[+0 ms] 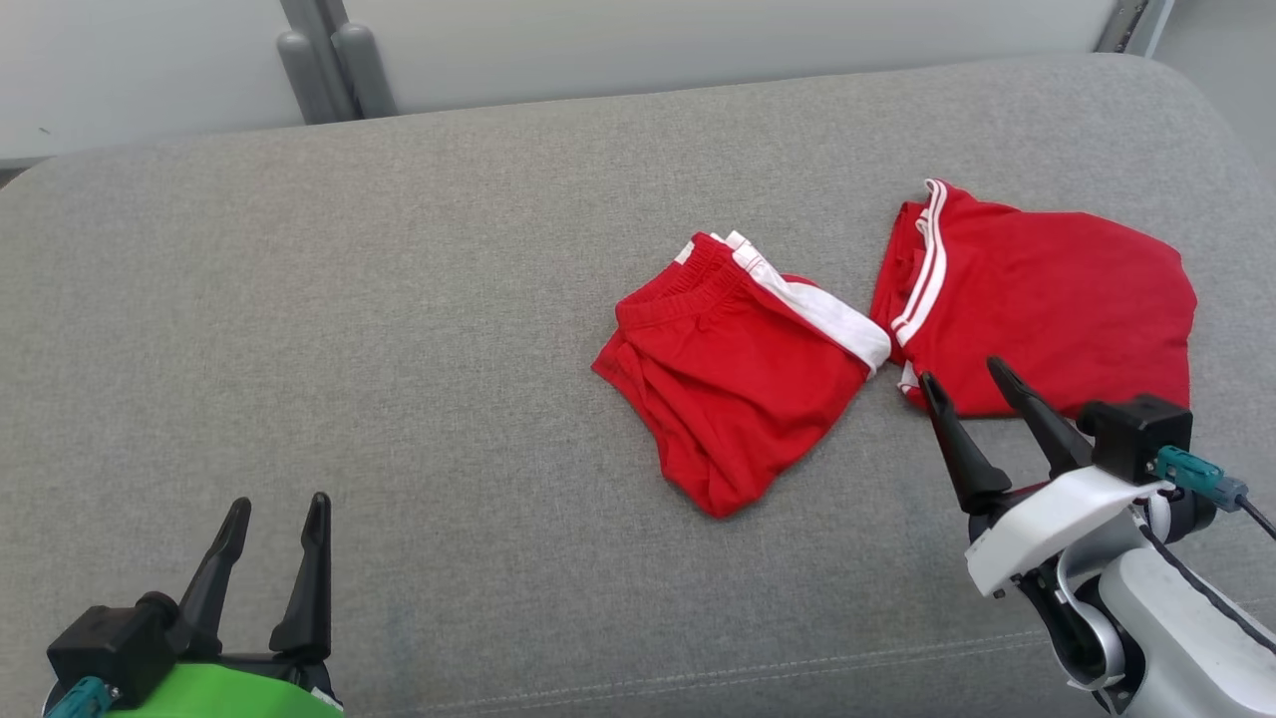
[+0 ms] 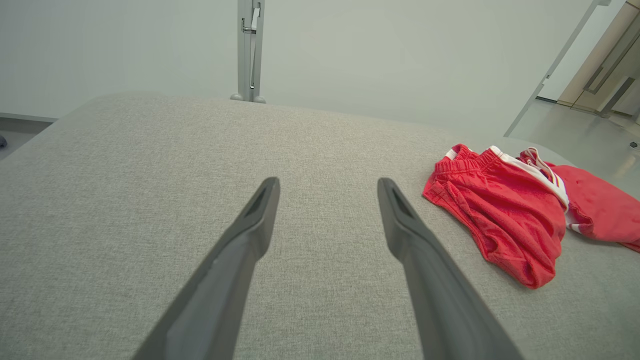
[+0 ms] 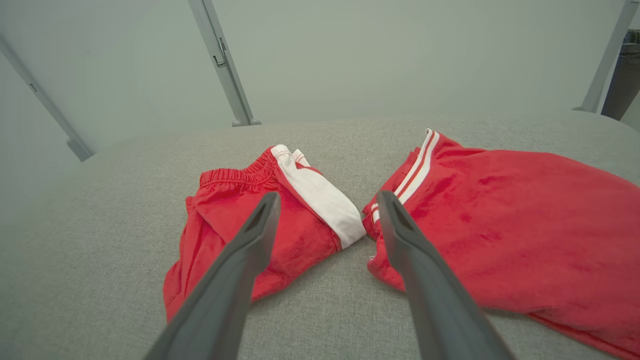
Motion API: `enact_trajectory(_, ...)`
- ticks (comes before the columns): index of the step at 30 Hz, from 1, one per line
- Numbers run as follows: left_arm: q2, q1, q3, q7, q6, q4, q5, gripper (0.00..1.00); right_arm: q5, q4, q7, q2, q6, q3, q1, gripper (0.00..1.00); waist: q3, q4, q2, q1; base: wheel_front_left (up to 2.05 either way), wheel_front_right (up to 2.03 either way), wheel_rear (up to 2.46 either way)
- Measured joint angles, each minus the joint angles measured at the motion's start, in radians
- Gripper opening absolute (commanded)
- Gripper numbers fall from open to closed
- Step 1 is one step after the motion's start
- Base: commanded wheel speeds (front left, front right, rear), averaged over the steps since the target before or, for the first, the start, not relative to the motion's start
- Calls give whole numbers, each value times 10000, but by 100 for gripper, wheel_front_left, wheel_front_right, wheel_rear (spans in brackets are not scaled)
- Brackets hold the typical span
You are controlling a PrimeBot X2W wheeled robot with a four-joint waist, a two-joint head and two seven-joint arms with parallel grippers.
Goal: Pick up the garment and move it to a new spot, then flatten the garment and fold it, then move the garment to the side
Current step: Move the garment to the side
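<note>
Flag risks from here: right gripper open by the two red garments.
1. The right gripper hovers open near the gap where the shorts and shirt nearly touch; closing there may pinch both garments.
2. The shorts lie folded in layers; a grasp may catch only the top layer and undo the fold.
</note>
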Motion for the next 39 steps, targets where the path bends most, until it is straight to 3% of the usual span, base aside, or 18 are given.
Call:
enact_trajectory(6, -13, 103, -38, -77, 4, -247, 19, 100, 165, -399, -2, 353, -2, -746, 553, 100, 49, -186, 0, 0, 0, 0, 0)
enact_trajectory(16, -12, 67, -322, -73, -100, -685, 278, 100, 3189, -111, -2, 2376, -2, -1628, 1290, 100, 566, 102, 0, 0, 0, 0, 0)
enact_trajectory(24, -8, -374, -376, -71, -180, -823, 362, 100, 4840, 345, 38, 3248, 105, -2435, 1285, 100, 996, 548, 0, 0, 0, 0, 0)
enact_trajectory(39, -19, -542, -311, -69, -188, -784, 360, 100, 7018, 1231, 855, 3768, 535, -3336, 426, 100, 1465, 1166, 0, 0, 0, 0, 0)
